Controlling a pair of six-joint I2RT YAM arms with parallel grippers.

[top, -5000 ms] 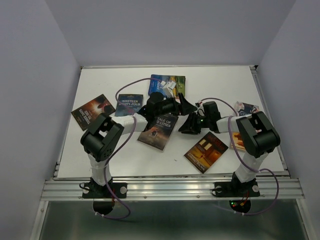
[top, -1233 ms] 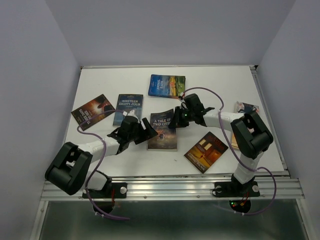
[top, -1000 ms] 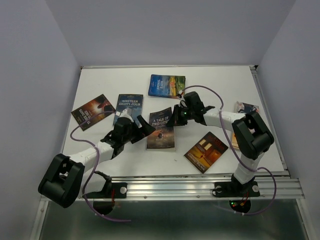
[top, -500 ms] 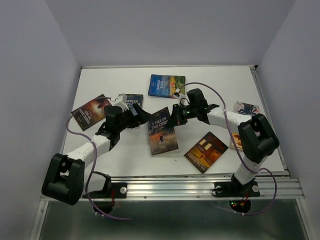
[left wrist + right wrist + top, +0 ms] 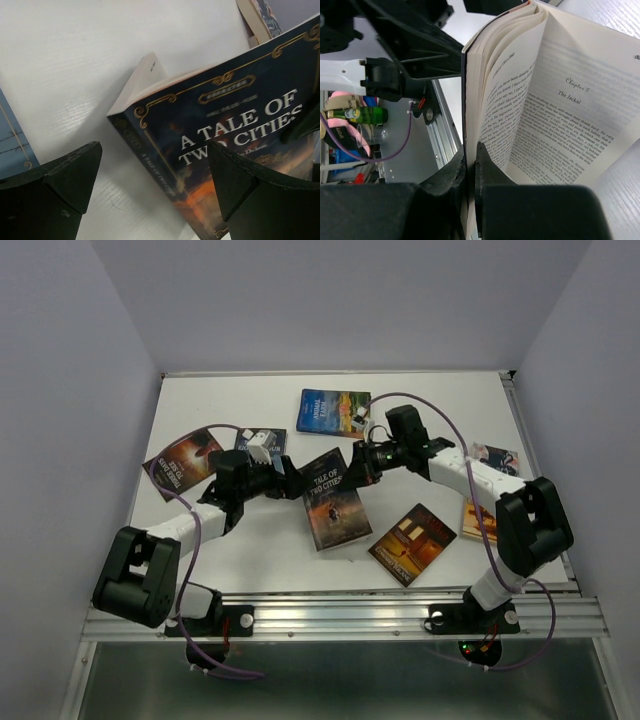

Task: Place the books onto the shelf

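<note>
So right tool (image 5: 356, 471) grips the Two Cities book (image 5: 336, 506); wide-open left tool (image 5: 289, 481) should straddle its spine squarely.

Stretches left arm (image 5: 190, 525) and right arm (image 5: 468, 472) inward, low; holds left hand (image 5: 290, 480) spread wide, pinches book (image 5: 338, 512) cover with right hand (image 5: 354, 472).

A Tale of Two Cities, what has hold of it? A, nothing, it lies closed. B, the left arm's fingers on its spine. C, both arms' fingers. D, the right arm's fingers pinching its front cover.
D: the right fingers pinch the front of A Tale of Two Cities, its pages fanned open; the left fingers stand wide open, gripping nothing.
</note>
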